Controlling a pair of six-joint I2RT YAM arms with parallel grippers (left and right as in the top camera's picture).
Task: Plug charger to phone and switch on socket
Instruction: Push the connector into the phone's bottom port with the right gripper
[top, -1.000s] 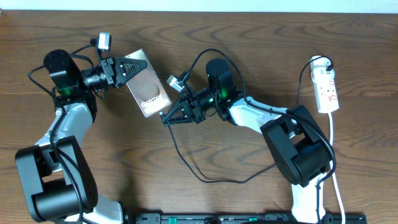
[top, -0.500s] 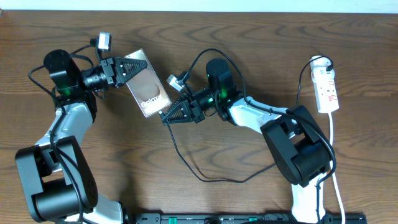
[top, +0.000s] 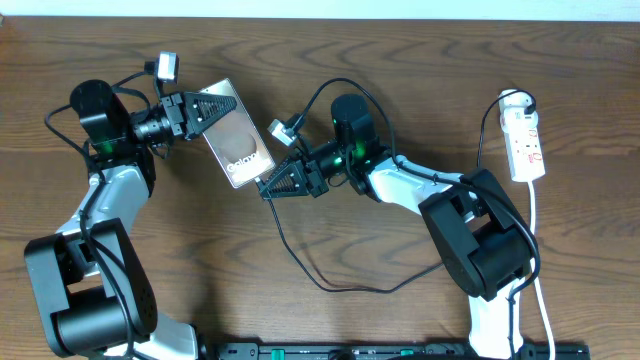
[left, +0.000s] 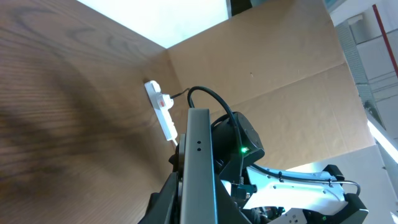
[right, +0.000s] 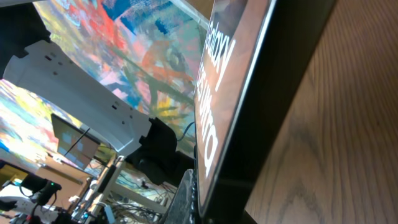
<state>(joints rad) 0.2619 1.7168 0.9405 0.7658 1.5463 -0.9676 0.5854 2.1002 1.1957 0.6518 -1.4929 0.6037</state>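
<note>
The phone (top: 237, 137) is held tilted off the table, its "Galaxy" text showing. My left gripper (top: 203, 108) is shut on its far upper end; the left wrist view shows the phone edge-on (left: 198, 162) between the fingers. My right gripper (top: 274, 186) sits at the phone's lower end, shut on the charger, whose thin black cable (top: 312, 278) loops over the table from the fingertips. The plug tip is hidden. The right wrist view shows the phone's edge (right: 249, 106) very close. The white socket (top: 525, 135) lies at the far right and also shows in the left wrist view (left: 160, 109).
The socket's white cord (top: 535, 260) runs down the right side. The right arm's base (top: 480, 250) stands front right and the left arm's base (top: 222, 353) front left. A black rail (top: 400, 350) lines the front edge.
</note>
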